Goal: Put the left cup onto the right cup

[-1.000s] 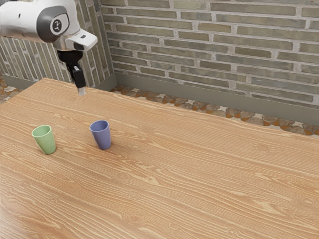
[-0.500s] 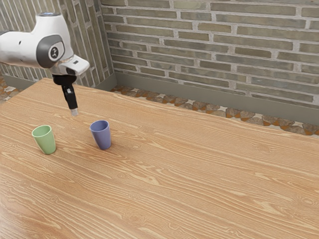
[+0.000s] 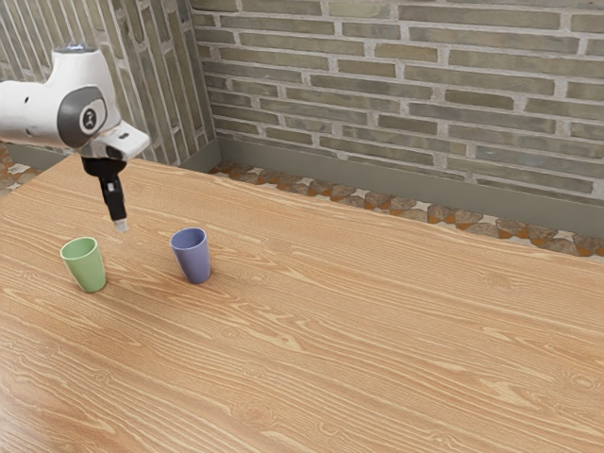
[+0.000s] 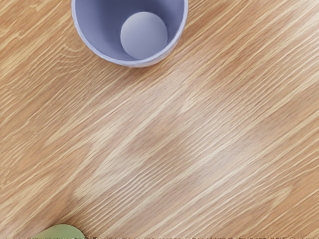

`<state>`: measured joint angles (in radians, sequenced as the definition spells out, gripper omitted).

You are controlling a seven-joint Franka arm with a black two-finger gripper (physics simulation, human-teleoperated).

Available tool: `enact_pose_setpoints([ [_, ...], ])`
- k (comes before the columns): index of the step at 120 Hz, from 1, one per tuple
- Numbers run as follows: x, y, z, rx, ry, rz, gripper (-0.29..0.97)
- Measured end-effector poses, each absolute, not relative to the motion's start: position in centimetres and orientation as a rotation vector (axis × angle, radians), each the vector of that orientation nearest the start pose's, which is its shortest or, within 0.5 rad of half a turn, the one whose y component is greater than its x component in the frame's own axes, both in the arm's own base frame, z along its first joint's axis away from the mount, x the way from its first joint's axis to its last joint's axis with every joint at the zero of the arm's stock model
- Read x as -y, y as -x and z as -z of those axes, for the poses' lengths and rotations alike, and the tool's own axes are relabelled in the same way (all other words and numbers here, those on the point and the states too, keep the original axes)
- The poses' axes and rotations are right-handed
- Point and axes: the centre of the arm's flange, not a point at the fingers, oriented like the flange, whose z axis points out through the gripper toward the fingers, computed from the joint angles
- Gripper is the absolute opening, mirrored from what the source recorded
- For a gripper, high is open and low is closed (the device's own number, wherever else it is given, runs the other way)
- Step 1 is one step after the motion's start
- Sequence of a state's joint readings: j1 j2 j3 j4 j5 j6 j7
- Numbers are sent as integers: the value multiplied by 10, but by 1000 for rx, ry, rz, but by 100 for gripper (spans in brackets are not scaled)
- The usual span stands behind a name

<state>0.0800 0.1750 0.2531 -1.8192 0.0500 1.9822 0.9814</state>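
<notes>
End effector (image 3: 120,225) near upright green cup (image 3: 84,263)

Our arm's last link is a smooth white rounded shell (image 3: 38,99), capped by a grey disc (image 3: 83,117) bearing a small white mark. Beneath a white wedge-shaped flange (image 3: 121,142) sits our slim black gripper (image 3: 120,224).

The table I work at is a broad top of light brown wood with a wavy darker grain (image 3: 396,340), running from the near edge to the far side. Beyond its far edge lies a narrow strip of floor laid with rounded brown and grey cobbles (image 3: 453,216). Behind that stands a wall of grey-brown bricks with pale mortar (image 3: 425,85), a plain grey skirting band (image 3: 406,176) along its foot. On the left a second brick wall (image 3: 160,85) meets it in a corner. The light is soft and even.
</notes>
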Motion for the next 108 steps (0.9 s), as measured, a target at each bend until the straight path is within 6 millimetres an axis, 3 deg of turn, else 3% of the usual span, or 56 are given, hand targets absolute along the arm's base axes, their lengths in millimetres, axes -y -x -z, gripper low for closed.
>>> enact_pose_setpoints([
  [108,-277,-540,-382,-1008,2930,-128,68],
])
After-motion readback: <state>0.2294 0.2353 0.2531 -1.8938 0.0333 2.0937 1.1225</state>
